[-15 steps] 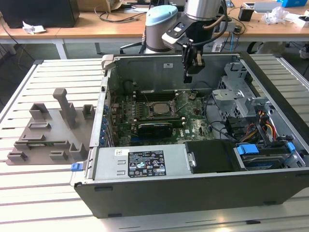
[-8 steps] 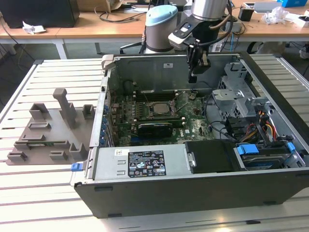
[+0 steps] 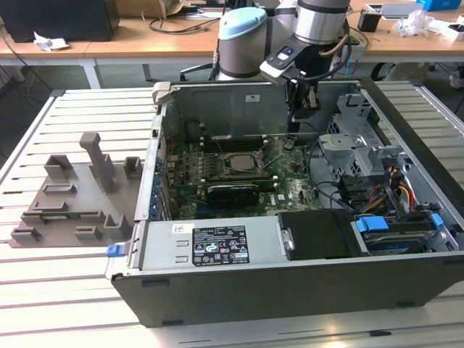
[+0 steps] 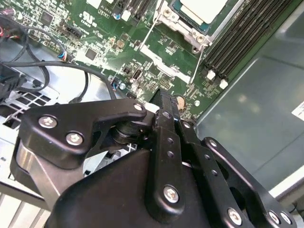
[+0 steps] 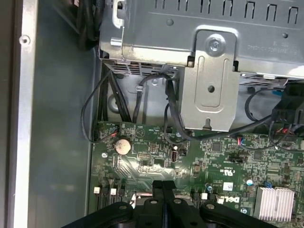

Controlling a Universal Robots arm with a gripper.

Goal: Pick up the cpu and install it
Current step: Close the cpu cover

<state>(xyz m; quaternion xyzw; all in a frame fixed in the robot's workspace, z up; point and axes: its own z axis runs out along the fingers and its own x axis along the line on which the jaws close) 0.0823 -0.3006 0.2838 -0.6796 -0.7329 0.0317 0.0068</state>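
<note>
The small square cpu with a silvery-grey metal top (image 3: 236, 161) lies flat inside the dark square socket frame (image 4: 183, 28) on the green motherboard (image 5: 213, 156), within the open grey computer case (image 3: 290, 283) on the slatted table (image 3: 72, 290). In both wrist views the black jaws are pressed together with nothing between them. They hang over the board beside the socket, close to the round silver coin battery (image 5: 122, 146) and the case's rear wall.

The chip looks placed, so the work at this point seems to be about seating and securing it rather than carrying it. Doing that well probably means keeping the closed jaws upright and off the thin wire lever and the memory slots. Any contact should land squarely and gently, since a sideways nudge could tilt the chip in its frame. Whether the frame is latched, I cannot tell.
</note>
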